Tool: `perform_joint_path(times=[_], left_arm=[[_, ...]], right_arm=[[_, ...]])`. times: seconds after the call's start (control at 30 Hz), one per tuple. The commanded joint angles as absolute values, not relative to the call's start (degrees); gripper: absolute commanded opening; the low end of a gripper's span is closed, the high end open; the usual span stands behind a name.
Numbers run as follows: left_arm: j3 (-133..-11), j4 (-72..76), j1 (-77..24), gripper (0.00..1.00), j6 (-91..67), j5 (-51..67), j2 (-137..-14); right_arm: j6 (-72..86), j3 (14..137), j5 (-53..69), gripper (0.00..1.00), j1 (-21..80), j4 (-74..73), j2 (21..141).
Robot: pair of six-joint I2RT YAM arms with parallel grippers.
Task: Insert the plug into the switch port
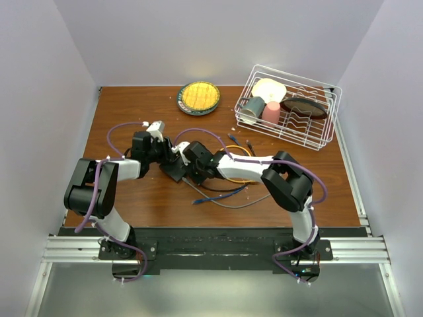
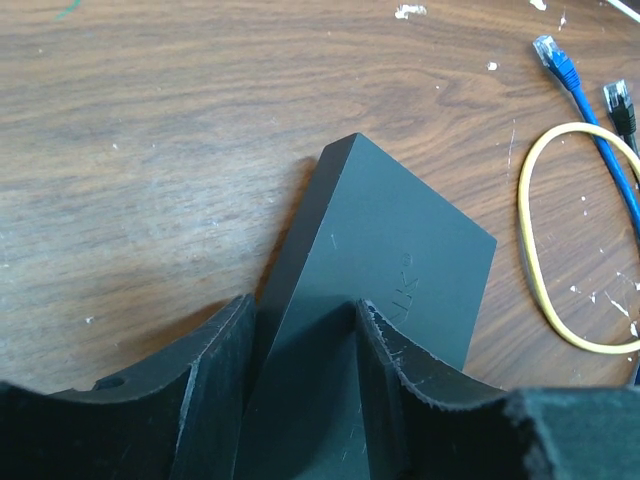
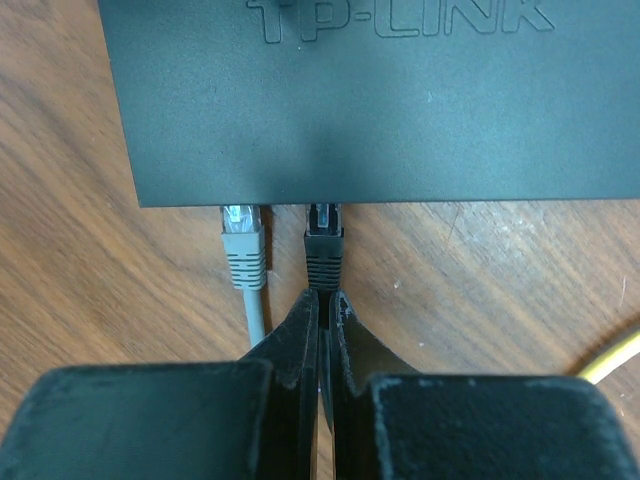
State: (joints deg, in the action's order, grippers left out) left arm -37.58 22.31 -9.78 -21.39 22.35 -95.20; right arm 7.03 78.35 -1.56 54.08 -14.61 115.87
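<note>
Cups (image 1: 271, 113), plates (image 1: 269, 88) in wire rack (image 1: 332, 117)

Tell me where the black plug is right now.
In the right wrist view, the black plug sits at the near edge of the switch, right of the grey plug, held from behind by the right gripper.

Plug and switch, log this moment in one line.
right gripper: shut on black plug | black plug: at switch edge | left gripper: straddling switch
</note>
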Motion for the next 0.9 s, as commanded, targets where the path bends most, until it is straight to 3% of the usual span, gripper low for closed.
perform_joint_path(times=[0.0, 0.4, 0.87], left_arm=[[-34.98, 14.94, -14.59, 0.43, -23.38, 32.78, -95.27], [-31.99, 16.52, -15.73, 0.39, -26.54, 35.15, -96.68], [-30.50, 16.96, -20.74, 0.39, -29.35, 36.12, -96.95]], right_arm=[[5.54, 86.39, -1.32, 0.00, 53.09, 4.30, 116.37], [7.21, 85.17, -0.18, 0.00, 50.80, 13.88, 114.70], [5.98, 92.37, 5.71, 0.00, 50.80, 11.25, 117.68]])
